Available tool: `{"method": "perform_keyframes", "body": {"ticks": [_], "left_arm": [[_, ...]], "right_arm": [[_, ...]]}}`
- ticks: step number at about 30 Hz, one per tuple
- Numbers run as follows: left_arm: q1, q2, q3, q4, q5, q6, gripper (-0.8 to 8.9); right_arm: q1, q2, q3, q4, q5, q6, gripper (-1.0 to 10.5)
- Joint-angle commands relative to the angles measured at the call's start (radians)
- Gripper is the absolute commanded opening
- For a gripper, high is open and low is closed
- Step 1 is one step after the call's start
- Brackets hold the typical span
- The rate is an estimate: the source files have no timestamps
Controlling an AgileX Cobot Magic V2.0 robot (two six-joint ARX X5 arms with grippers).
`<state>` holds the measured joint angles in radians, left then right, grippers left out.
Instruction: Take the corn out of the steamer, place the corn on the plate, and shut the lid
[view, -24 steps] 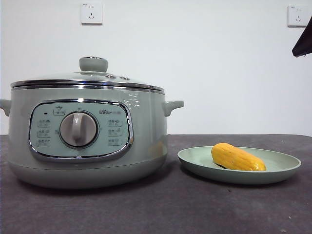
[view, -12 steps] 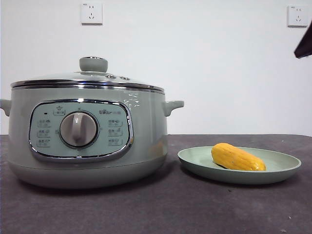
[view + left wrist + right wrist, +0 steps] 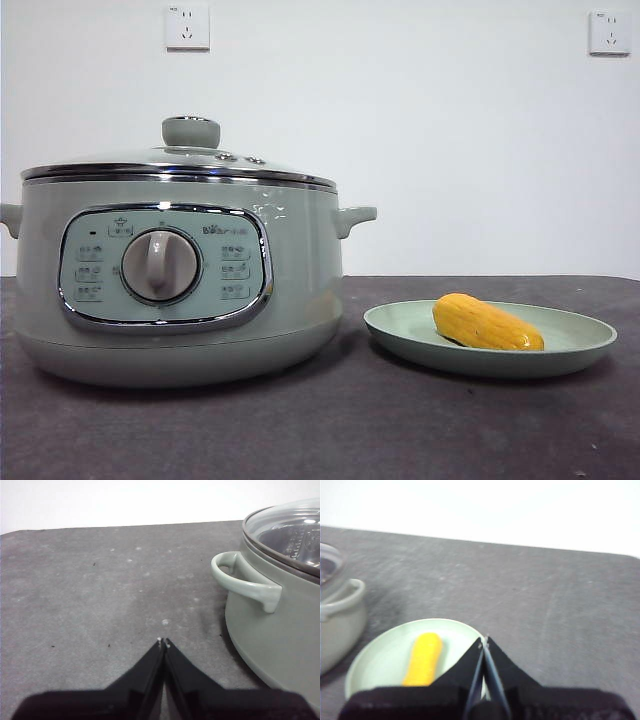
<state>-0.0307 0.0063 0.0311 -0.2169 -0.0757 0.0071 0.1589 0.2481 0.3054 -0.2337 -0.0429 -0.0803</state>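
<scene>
The pale green steamer (image 3: 180, 290) stands at the left of the front view with the glass lid (image 3: 180, 165) closed on it. The yellow-orange corn (image 3: 487, 323) lies on the pale green plate (image 3: 580, 345) to its right. In the right wrist view the corn (image 3: 424, 659) lies on the plate (image 3: 380, 660), and my right gripper (image 3: 484, 640) is shut and empty above the plate's edge. My left gripper (image 3: 163, 641) is shut and empty above the table beside the steamer's side handle (image 3: 242, 580). Neither gripper shows in the front view.
The dark grey table (image 3: 350, 430) carries the steamer and plate. A white wall with two power sockets (image 3: 187, 27) stands behind. The steamer's handle (image 3: 340, 605) shows at the edge of the right wrist view.
The black tip of an arm at the top right corner of the front view has moved out of the picture. The steamer, lid, plate and corn have not moved.
</scene>
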Motion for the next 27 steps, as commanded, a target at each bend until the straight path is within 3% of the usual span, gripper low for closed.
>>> {"method": "perform_keyframes", "body": {"ticks": [1, 7, 12, 27], "left_arm": [[0.004, -0.002, -0.013, -0.001, 0.002, -0.007, -0.03], [0.004, -0.002, -0.013, -0.001, 0.002, -0.007, -0.03], [0.004, -0.002, -0.013, -0.001, 0.002, -0.007, -0.03], [0.004, -0.002, -0.013, 0.000, 0.002, -0.007, -0.03]], "right_arm": [[-0.073, -0.106, -0.085, 0.030, -0.013, -0.014, -0.2], [-0.101, -0.242, -0.212, 0.033, -0.010, 0.000, -0.2], [-0.097, -0.247, -0.277, 0.045, -0.010, 0.023, -0.2], [-0.097, -0.246, -0.298, 0.053, -0.003, 0.085, -0.2]]}}
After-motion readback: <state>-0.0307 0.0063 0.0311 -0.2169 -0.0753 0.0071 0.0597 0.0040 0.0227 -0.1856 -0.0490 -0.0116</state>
